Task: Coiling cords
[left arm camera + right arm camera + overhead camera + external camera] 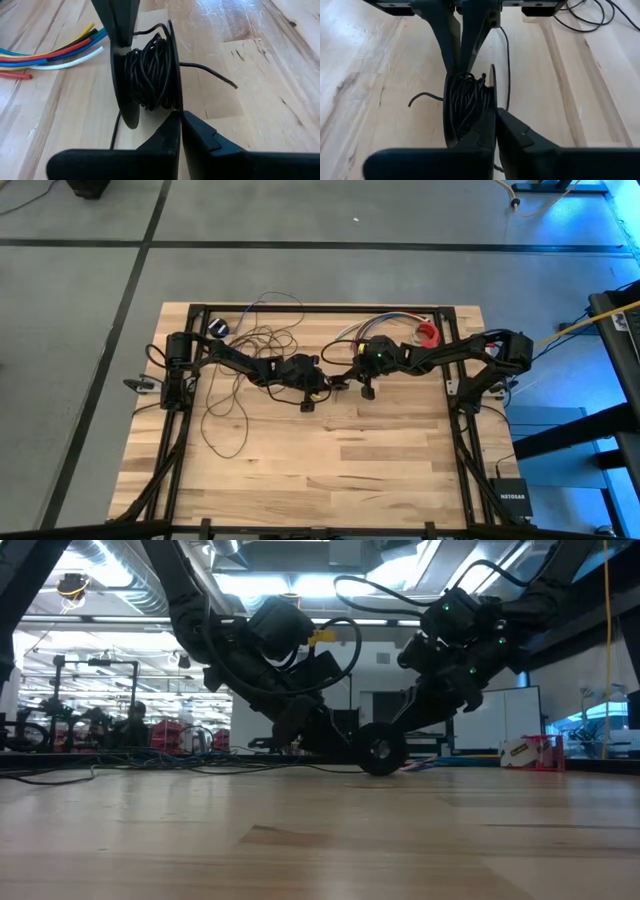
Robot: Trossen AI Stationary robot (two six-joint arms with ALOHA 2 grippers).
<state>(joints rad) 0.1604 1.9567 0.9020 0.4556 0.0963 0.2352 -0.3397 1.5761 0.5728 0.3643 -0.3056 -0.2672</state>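
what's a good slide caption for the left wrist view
Both grippers pinch the rim of a black spool wound with thin dark cord, multicoloured wires lying beside it.

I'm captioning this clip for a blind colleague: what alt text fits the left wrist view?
A black spool wound with thin dark cord stands on edge on the wooden table, the left gripper shut on one rim. Opposite, another dark gripper pinches the other rim; multicoloured wires lie beyond.

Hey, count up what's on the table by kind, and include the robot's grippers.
Wire reel: 1
Grippers: 2, left gripper and right gripper, each pinching the reel
Loose dark cord: 1
Multicoloured wire bundle: 1
Red roll: 1
Blue-and-white roll: 1
Total: 7
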